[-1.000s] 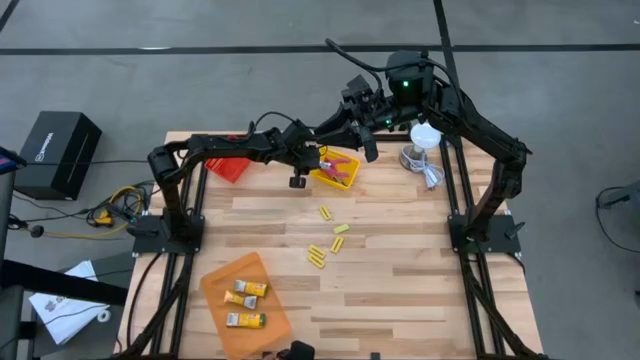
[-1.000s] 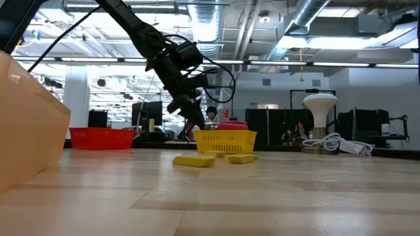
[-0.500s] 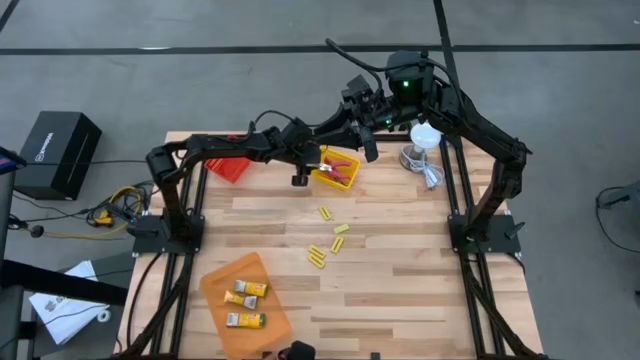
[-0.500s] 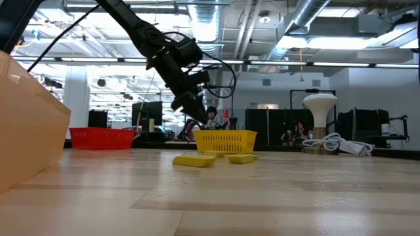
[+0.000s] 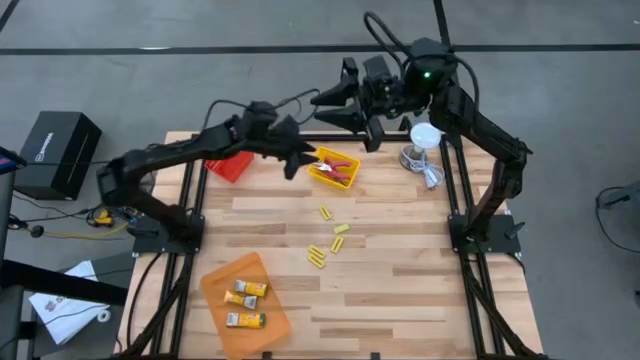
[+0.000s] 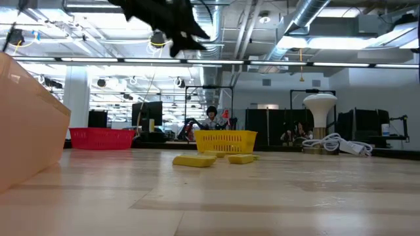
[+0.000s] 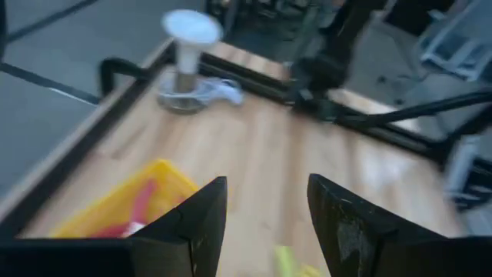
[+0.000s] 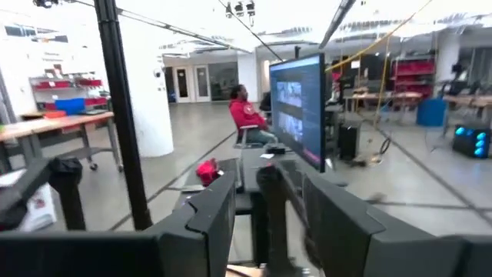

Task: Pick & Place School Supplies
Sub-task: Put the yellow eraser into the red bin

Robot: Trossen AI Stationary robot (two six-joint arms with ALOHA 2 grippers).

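Observation:
Several thin yellow sticks lie loose mid-table; they also show in the low view. Yellow-and-white packs lie in the orange tray. Red-handled tools rest in the yellow tray, which also shows in the left wrist view. My left gripper hangs high above the table just left of that tray, open and empty. My right gripper is raised beyond the table's far edge, pointing out into the room, its fingers apart.
A red tray sits at the far left. A white lamp with its cable stands at the far right corner. Bare wood lies on the table's near right. A seated person shows in the room beyond.
My left gripper has risen steeply from just beside the yellow tray to high above the table, rolling its wrist, and its arm has swung back toward the left. My right gripper has tipped upward. The red-handled tools have settled down into the yellow tray; nothing else on the table has moved.

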